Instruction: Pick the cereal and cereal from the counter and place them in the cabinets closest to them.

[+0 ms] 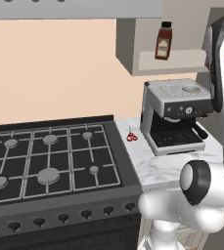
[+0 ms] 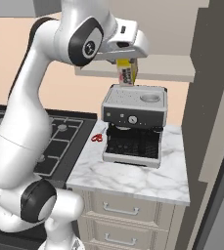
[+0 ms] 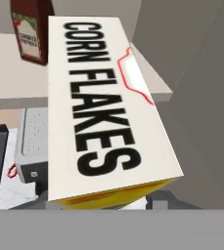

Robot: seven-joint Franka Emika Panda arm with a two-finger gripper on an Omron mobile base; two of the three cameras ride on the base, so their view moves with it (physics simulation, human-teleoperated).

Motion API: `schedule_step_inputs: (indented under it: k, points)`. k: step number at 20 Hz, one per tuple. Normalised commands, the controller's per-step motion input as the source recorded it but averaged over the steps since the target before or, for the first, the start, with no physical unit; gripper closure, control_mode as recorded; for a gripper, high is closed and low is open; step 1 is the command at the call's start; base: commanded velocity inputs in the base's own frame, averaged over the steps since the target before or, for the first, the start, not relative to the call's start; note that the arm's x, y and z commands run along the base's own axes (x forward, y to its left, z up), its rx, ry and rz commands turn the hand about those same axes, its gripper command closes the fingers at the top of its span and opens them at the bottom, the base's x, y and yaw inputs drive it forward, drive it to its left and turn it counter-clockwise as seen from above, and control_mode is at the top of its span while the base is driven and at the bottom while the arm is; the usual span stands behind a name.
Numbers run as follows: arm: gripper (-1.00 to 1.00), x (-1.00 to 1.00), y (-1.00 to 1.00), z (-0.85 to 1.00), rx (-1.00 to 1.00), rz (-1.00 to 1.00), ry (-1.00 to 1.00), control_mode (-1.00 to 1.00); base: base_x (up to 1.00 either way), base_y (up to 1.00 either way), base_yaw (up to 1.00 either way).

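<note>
Cereal box (image 3: 103, 112) fills hand view, "CORN FLAKES" side up; gripper (image 2: 126, 62) clamped on it, above the coffee machine (image 2: 134, 124), near cabinet shelf (image 2: 157, 68) with brown bottle (image 1: 164, 41).

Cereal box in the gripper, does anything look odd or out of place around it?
Nothing spilled or damaged. The cereal box hangs in the gripper above the coffee machine, level with the open cabinet shelf where a brown bottle stands upright. A small red cup sits on the counter.
</note>
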Motion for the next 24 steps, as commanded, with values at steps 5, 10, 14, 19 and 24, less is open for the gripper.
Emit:
schedule_step_inputs:
  k: [5,10,14,19,24]
  points:
    - [1.00,0.41,-0.04,-0.07,0.00,0.00,0.02,-1.00,0.00,0.00,0.00]
    - [1.00,0.61,-0.06,0.03,0.05,0.00,0.07,-1.00,0.00,0.00,0.00]
    - [1.00,0.63,-0.14,0.10,0.08,0.00,0.09,-1.00,0.00,0.00,0.00]
    - [1.00,0.63,-0.18,0.15,0.10,0.00,0.09,-1.00,0.00,0.00,0.00]
    - [1.00,0.47,-0.18,0.18,0.10,0.00,0.05,-1.00,0.00,0.00,0.00]
